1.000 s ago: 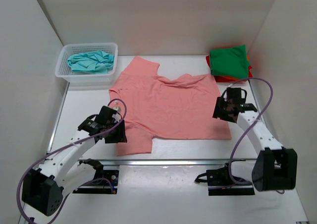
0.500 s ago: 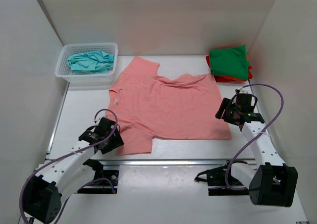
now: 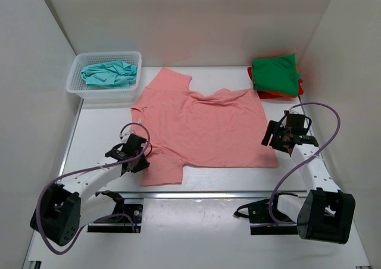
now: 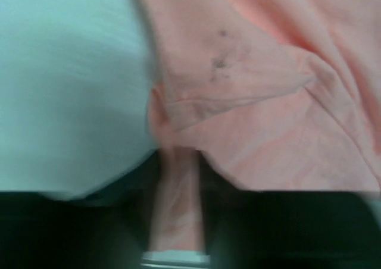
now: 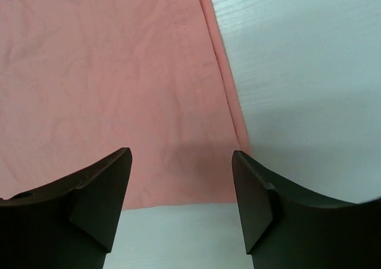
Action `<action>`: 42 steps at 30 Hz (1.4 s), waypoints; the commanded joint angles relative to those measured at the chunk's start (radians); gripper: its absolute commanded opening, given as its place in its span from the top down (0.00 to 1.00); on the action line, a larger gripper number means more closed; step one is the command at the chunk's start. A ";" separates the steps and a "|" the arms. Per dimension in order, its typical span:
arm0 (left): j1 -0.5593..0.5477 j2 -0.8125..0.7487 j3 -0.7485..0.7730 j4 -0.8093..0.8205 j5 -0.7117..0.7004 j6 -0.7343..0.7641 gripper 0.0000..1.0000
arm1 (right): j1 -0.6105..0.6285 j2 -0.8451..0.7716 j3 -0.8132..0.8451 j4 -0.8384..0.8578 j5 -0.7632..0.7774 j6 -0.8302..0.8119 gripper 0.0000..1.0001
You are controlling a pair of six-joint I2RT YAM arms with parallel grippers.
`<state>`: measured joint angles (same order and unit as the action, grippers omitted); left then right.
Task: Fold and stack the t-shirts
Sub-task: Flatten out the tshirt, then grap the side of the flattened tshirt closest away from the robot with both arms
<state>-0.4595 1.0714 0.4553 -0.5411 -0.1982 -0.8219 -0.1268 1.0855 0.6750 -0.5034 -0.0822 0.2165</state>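
A salmon pink t-shirt [image 3: 202,126] lies spread flat in the middle of the table. My left gripper [image 3: 140,156] is at its left sleeve. In the blurred left wrist view the gripper [image 4: 176,191] is shut on a fold of the salmon cloth [image 4: 268,102]. My right gripper [image 3: 275,140] is open over the shirt's right hem corner. In the right wrist view the gripper [image 5: 181,156] has its jaws wide apart and empty above the pink cloth [image 5: 107,72]. A folded green t-shirt [image 3: 275,74] tops a stack over red [image 3: 300,89] and orange [image 3: 268,94] shirts at the back right.
A white mesh basket [image 3: 74,85] at the back left holds a crumpled teal t-shirt [image 3: 110,74]. White walls close in the table on the left, back and right. The table's near edge rail [image 3: 208,193] runs just below the shirt.
My left gripper dipped toward the near edge, then came down at the sleeve. My right gripper moved slightly to the right, to the hem corner.
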 commanded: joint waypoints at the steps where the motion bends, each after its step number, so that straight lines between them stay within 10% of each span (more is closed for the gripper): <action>1: -0.021 0.064 -0.027 0.024 0.052 0.056 0.74 | -0.011 0.014 0.003 -0.001 0.027 -0.023 0.33; 3: -0.022 0.070 -0.033 0.059 0.097 0.078 1.00 | -0.013 0.028 -0.006 -0.020 0.039 -0.028 0.26; 20: -0.015 -0.392 0.112 -0.145 0.232 0.095 1.00 | 0.058 0.197 0.021 -0.182 0.117 0.029 0.28; 26: -0.004 -0.479 0.144 -0.201 0.266 0.136 1.00 | 0.056 0.194 0.055 -0.251 0.099 0.035 1.00; 42: 0.104 -0.522 0.439 -0.353 0.358 0.266 1.00 | 0.050 0.058 0.184 -0.461 0.048 0.020 1.00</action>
<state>-0.3676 0.5339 0.8120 -0.8494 0.1299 -0.6052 -0.0784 1.1912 0.8211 -0.8906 -0.0158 0.2501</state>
